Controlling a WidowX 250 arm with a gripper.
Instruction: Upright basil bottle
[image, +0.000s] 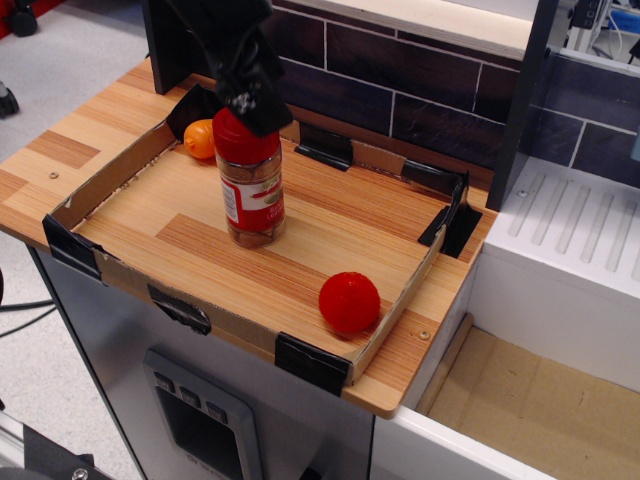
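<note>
The basil bottle (251, 190) stands upright on the wooden tray floor (330, 230), left of the middle. It is a clear jar with a red screw cap, a red-and-white label and brownish contents. My black gripper (248, 98) hangs right by the cap. Its fingers are still level with the cap and hide its upper right part. The gripper looks open and holds nothing.
A red ball (349, 302) lies near the tray's front right corner. An orange fruit (201, 138) sits in the back left corner, close behind the bottle. The cardboard tray rim (100, 185) is low, with black tape at the corners. A dark brick wall stands behind and a white unit (570, 230) to the right.
</note>
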